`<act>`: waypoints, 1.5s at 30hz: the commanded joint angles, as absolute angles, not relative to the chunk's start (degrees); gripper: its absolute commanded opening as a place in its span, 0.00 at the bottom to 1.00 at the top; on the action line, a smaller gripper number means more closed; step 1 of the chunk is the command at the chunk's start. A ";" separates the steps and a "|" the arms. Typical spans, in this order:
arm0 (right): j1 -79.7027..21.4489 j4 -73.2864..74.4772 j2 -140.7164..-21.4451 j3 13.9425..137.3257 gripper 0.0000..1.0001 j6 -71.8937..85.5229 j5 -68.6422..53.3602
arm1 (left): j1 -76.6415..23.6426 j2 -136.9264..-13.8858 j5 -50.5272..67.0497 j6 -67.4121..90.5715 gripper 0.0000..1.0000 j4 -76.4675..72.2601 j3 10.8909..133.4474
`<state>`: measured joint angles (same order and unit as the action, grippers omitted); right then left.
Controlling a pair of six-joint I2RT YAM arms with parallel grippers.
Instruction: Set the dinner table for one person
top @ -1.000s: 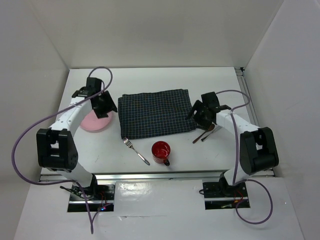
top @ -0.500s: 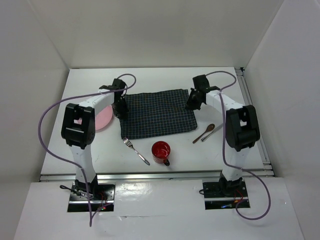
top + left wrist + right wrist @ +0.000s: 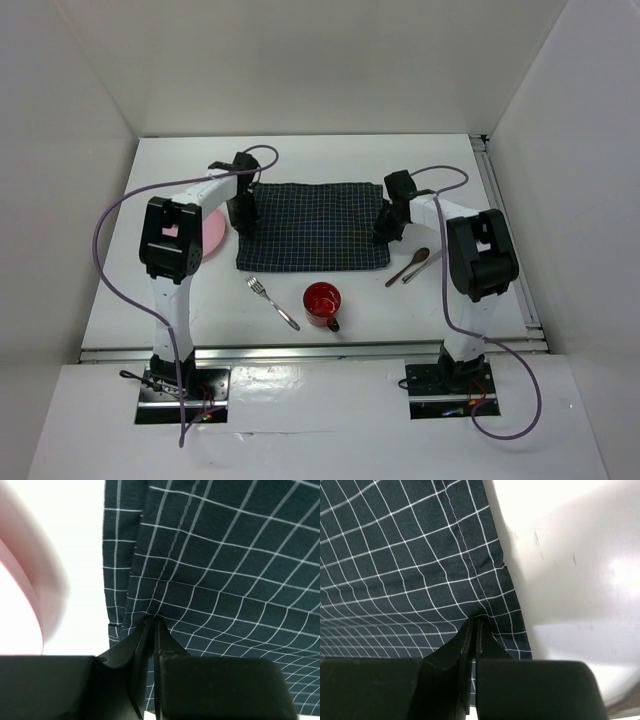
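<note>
On the white dinner table (image 3: 300,160) lies a dark navy checked placemat (image 3: 312,227). My left gripper (image 3: 243,212) is shut on its left edge. In the left wrist view the gripper (image 3: 152,622) pinches a raised fold of the placemat (image 3: 225,570). My right gripper (image 3: 385,222) is shut on the right edge. The right wrist view shows the same pinch, gripper (image 3: 474,622) on placemat (image 3: 395,555), with bare table (image 3: 570,555) beside it.
A pink plate (image 3: 210,235) lies left of the mat, partly under the left arm, blurred in the left wrist view (image 3: 30,595). In front of the mat are a fork (image 3: 272,302) and a red mug (image 3: 322,302). A brown spoon (image 3: 410,265) and another utensil lie at the right.
Both arms swung in to the placemat's side edges and their grippers went from open to shut on the cloth. The mat, skewed before, now lies square to the table.
</note>
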<state>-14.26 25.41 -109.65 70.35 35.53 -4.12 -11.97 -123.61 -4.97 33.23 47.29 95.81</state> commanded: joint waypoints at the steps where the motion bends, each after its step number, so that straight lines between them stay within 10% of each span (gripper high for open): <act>1: -14.59 26.19 -107.31 66.62 0.00 36.29 -2.90 | -11.78 -126.22 -9.23 32.08 0.18 48.69 97.38; 17: -16.25 33.74 -102.05 78.65 0.00 34.10 -0.79 | -11.78 -109.62 -17.04 33.13 0.31 50.44 94.74; 21: -17.31 35.68 -96.43 84.02 0.22 32.88 -0.26 | -10.82 -101.44 -19.07 33.66 0.51 50.45 95.80; 23: -17.31 36.30 -95.02 84.55 0.54 32.87 -0.26 | -6.27 -98.89 -15.23 35.41 0.65 50.45 94.05; 27: -18.98 35.52 -91.33 80.61 0.81 33.40 -2.19 | 2.86 -90.90 -10.30 38.75 0.90 45.99 82.57; 45: -19.51 35.95 -83.76 69.53 0.88 31.64 -3.08 | 18.28 -96.76 1.05 46.40 0.92 32.44 64.61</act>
<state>-18.98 35.68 -86.83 69.97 32.45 -3.66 17.63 -95.59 -0.32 43.99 35.75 65.54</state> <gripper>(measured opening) 0.879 0.921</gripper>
